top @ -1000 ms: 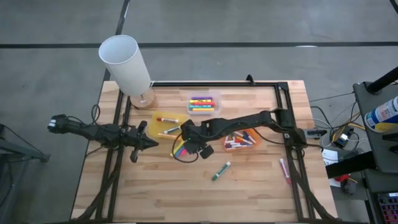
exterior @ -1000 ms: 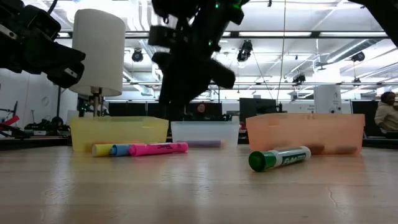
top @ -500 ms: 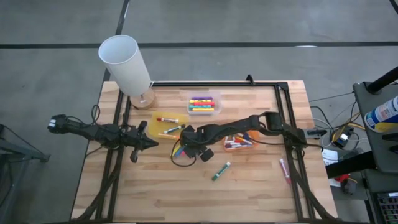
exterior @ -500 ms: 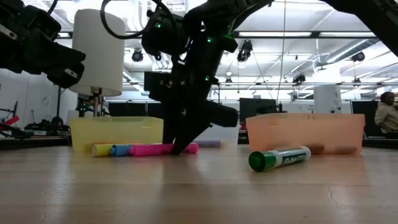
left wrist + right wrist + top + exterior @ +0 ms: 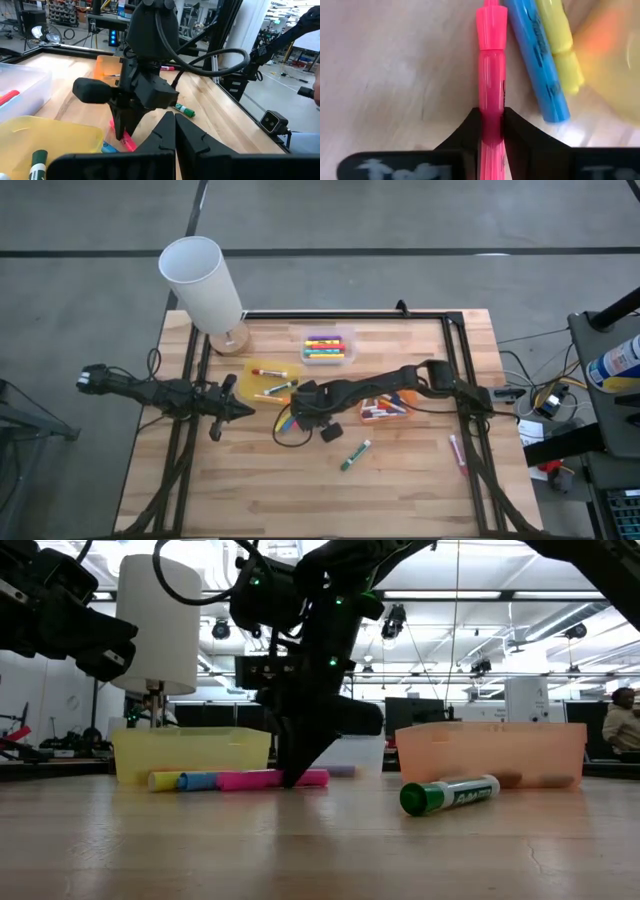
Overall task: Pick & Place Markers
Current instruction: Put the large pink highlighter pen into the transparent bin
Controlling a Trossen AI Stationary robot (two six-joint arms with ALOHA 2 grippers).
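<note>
A pink marker point(image 5: 491, 75) lies on the wooden table beside a blue marker point(image 5: 535, 65) and a yellow marker point(image 5: 560, 45), just in front of the yellow tray point(image 5: 262, 380). My right gripper point(image 5: 491, 117) has come down on the pink marker point(image 5: 255, 779) and is shut on it. A green marker point(image 5: 450, 794) lies alone nearer the front. My left gripper point(image 5: 245, 411) hovers shut at the table's left, touching nothing. My right gripper pinches the pink marker's barrel point(image 5: 491, 102) between its two fingers, about midway along it, below the cap end. The fingers come steeply from above and lie across the marker. The marker lies flat on the table point(image 5: 310, 779).
A clear tray point(image 5: 328, 347) and an orange tray point(image 5: 390, 405) hold several markers; the yellow tray holds a few. Another marker point(image 5: 458, 453) lies near the right frame rail. A white lamp shade point(image 5: 203, 285) stands at the far left corner.
My right gripper has sunk onto the pink marker, rolled a little about its own line, and shut on the barrel. The pink marker has slid a short way along the table, still lying flat. The left arm has kept still.
</note>
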